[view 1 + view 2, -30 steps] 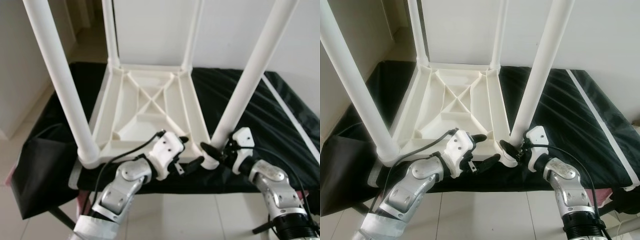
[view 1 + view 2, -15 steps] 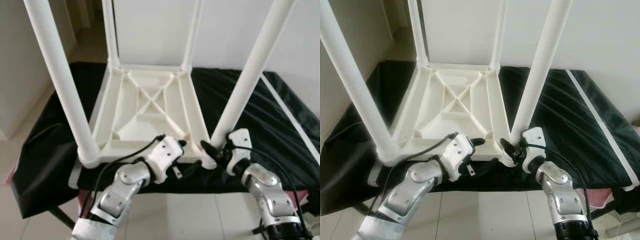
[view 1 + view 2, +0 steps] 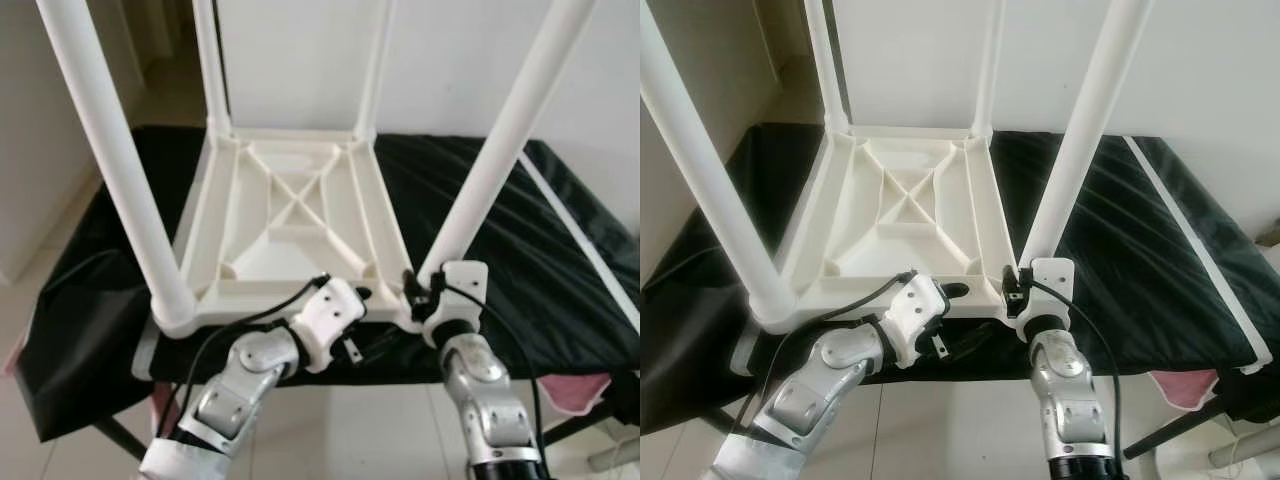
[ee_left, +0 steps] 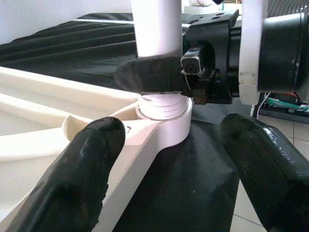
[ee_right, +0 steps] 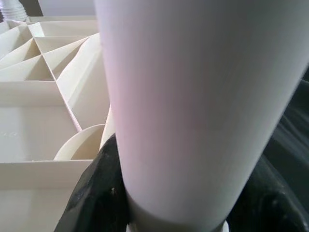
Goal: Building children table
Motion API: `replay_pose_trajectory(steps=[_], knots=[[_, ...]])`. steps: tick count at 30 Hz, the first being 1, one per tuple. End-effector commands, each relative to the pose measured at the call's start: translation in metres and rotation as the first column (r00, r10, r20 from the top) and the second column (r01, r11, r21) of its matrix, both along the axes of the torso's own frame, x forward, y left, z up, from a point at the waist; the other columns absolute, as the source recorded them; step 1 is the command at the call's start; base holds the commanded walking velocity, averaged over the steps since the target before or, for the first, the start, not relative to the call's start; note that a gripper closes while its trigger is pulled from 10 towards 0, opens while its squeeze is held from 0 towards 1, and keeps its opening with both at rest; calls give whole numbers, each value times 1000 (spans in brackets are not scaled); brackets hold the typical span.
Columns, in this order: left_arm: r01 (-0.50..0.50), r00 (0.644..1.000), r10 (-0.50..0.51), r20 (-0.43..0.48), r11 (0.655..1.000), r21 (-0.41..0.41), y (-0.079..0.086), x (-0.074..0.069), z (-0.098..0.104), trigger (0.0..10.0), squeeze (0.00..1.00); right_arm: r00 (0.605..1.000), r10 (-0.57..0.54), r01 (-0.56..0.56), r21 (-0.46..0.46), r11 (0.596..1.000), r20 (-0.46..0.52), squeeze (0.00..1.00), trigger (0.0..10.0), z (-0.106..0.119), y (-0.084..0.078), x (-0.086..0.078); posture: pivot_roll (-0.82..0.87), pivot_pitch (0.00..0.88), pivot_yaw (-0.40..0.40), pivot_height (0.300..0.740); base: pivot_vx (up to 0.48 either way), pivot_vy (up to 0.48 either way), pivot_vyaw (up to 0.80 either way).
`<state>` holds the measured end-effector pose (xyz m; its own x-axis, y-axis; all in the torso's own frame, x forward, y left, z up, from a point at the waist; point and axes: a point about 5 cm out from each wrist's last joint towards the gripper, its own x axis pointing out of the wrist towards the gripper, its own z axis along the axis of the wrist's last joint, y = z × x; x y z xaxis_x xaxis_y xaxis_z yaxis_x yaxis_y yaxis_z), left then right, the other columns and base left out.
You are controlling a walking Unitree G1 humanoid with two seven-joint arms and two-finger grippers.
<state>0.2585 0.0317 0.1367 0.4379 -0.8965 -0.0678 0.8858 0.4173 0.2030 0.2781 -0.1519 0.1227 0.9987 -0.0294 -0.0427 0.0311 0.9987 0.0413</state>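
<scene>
1. Over on the left, pale wall (image 3: 40, 150) runs down to light floor tiles (image 3: 40, 300), and a doorway gap opens behind the far-left leg. A black cloth (image 3: 560, 260) drapes the whole work surface and sags off its left corner in a loose dark fold.

2. Centre stage: the white plastic children table (image 3: 290, 215) lies upside down on that cloth, ribbed underside facing up with a cross of braces in the middle. Four round white legs stand up from its corners, the near-left leg (image 3: 110, 160) and the near-right leg (image 3: 505, 150) leaning slightly outward as they rise toward the camera.

3. The left gripper (image 3: 367, 318) sits at the table's near edge, just left of the near-right corner socket. Its fingers (image 4: 87, 169) are spread wide, pinching nothing, with the socket collar between and beyond them in the wrist view.

4. Moving right, the right gripper (image 3: 1015, 285) is up against the base of the near-right leg. In its own wrist view the black fingers (image 5: 96, 193) hug both sides of the white tube, clamped on it right above the threaded collar.

5. Edges now: the table's near rim lies close to the cloth's front edge, with bare tile just below. To the right the cloth stretches wide and open, a white strip (image 3: 1190, 240) running diagonally along it, and something pink (image 3: 1185, 385) pokes out under the right corner. A plain white wall (image 3: 1200, 70) closes off the back.
</scene>
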Motion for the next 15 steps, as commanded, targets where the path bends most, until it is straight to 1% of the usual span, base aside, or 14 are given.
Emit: replay_pose_trajectory(steps=[1, 2, 3, 4, 5, 12, 15], knots=[[53, 998, -53, -19, 999, 13, -2, -1, -1, 10000, 0, 991, -85, 85, -4, 996, -102, 0, 10000, -19, -7, -4, -55, 32, -29, 740, 0, 0, 0], [43, 999, -43, -15, 999, 9, 0, 2, 1, 10000, 0, 992, -68, 69, 5, 998, -109, 0, 10000, -20, 5, -4, -45, 27, -31, 740, 0, 0, 0], [43, 999, -43, -15, 999, 9, 0, 2, 1, 10000, 0, 992, -68, 69, 5, 998, -109, 0, 10000, -20, 5, -4, -45, 27, -31, 740, 0, 0, 0], [35, 999, -35, -10, 999, 7, 2, 4, 3, 10000, 0, 993, -52, 53, 6, 999, -109, 0, 10000, -19, 15, -3, -45, 27, -31, 740, 0, 0, 0], [32, 999, -32, -9, 999, 6, 3, 6, 4, 10000, 0, 994, -45, 45, -2, 999, -102, 0, 10000, -18, 20, -3, -44, 25, -32, 740, 0, 0, 0], [30, 1000, -30, -3, 999, 17, 5, 7, 4, 10000, 0, 994, -55, 57, 10, 998, -99, 0, 10000, -18, 21, -3, -36, 21, -36, 740, 0, 0, 0], [25, 1000, -25, 12, 999, 28, 8, 11, 6, 10000, 0, 995, -44, 45, 15, 999, -92, 0, 10000, -17, 25, -3, -32, 18, -38, 740, 0, 0, 0]])
